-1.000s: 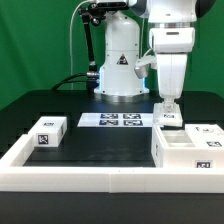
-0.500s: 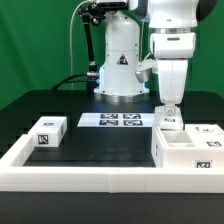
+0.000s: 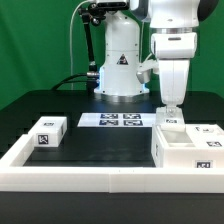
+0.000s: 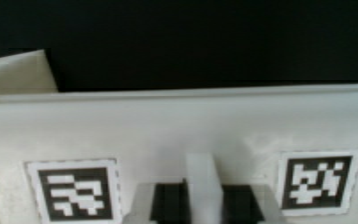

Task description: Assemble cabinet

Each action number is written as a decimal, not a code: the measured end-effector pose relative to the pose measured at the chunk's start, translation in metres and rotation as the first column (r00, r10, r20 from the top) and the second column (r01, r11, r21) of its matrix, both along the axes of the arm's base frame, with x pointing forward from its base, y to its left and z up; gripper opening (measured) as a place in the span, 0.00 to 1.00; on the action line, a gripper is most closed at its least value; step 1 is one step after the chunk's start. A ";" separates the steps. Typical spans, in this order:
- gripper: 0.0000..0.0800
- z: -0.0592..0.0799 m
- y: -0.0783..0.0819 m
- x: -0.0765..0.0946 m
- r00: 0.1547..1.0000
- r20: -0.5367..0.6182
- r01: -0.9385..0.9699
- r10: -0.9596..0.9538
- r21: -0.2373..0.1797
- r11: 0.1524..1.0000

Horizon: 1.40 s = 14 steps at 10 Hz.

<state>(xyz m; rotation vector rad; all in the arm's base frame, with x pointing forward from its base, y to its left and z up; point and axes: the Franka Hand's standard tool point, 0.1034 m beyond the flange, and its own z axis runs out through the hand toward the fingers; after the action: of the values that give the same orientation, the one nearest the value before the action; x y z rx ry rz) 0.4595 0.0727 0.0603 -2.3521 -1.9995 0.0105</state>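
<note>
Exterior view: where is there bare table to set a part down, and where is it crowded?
Bare table lies between the small white block, the marker board, the cabinet body and the border wall. Crowded: the exterior view's right, where the gripper hangs over the cabinet body.

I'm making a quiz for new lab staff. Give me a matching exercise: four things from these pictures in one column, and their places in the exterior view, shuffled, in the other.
Things
1. marker board
2. lone tagged block
3. cabinet body
4. gripper

Places
A. the exterior view's left, on the black mat
B. the exterior view's right, by the front wall
C. centre, before the robot's base
D. over a small block behind the cabinet body

Pairs: 1-C, 2-A, 3-B, 4-D
</note>
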 end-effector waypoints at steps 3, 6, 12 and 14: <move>0.09 -0.001 -0.001 0.002 1.000 0.001 -0.024 0.024 0.002 1.000; 0.09 -0.001 -0.002 0.009 0.999 0.004 -0.041 0.041 0.004 0.999; 0.09 -0.001 -0.005 0.018 0.997 0.015 -0.077 0.077 0.005 0.997; 0.09 -0.002 -0.006 0.031 0.996 0.027 -0.090 0.090 0.009 0.996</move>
<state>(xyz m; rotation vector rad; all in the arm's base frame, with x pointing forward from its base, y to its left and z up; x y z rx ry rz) 0.4908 0.0664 0.0587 -2.2659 -2.1114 -0.0269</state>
